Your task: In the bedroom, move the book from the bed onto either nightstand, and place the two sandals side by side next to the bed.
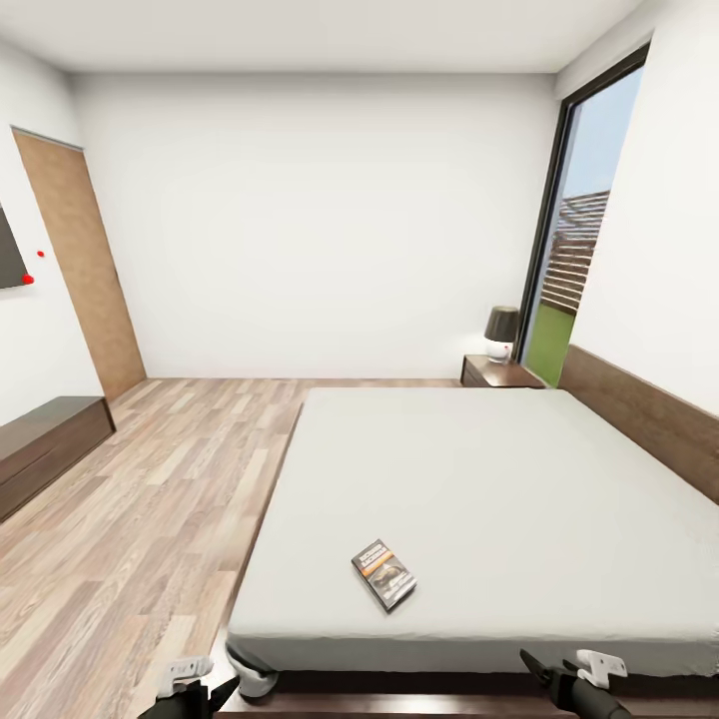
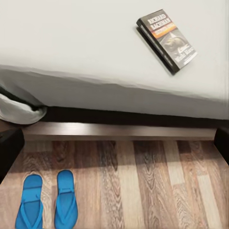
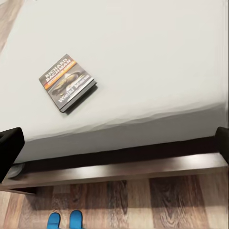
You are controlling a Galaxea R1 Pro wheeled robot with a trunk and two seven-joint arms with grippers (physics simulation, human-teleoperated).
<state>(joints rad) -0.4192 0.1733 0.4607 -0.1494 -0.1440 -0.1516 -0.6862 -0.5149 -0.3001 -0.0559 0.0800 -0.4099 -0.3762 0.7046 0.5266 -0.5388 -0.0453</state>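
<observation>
While the small dark paperback book [image 1: 383, 575] with an orange band is lying flat on the light grey mattress of the dark-framed platform bed [image 1: 479, 479], the two bright blue sandals [image 2: 46, 200] are sitting on the wood-plank floor [image 1: 140, 499].

Seen from the head, the book is resting near the bed's foot edge, a boxy dark brown nightstand [image 1: 499, 372] is carrying a lamp [image 1: 500, 334] at the far corner, and the left gripper [image 1: 195, 684] and right gripper [image 1: 574, 674] are peeking in low; I cannot tell their fingers' spread there. Seen from the left wrist, the sandals are lying side by side just off the bed frame, dark fingers [image 2: 9, 150] standing wide apart. Seen from the right wrist, the book is angled on the mattress, dark fingers [image 3: 10, 148] standing wide apart.
</observation>
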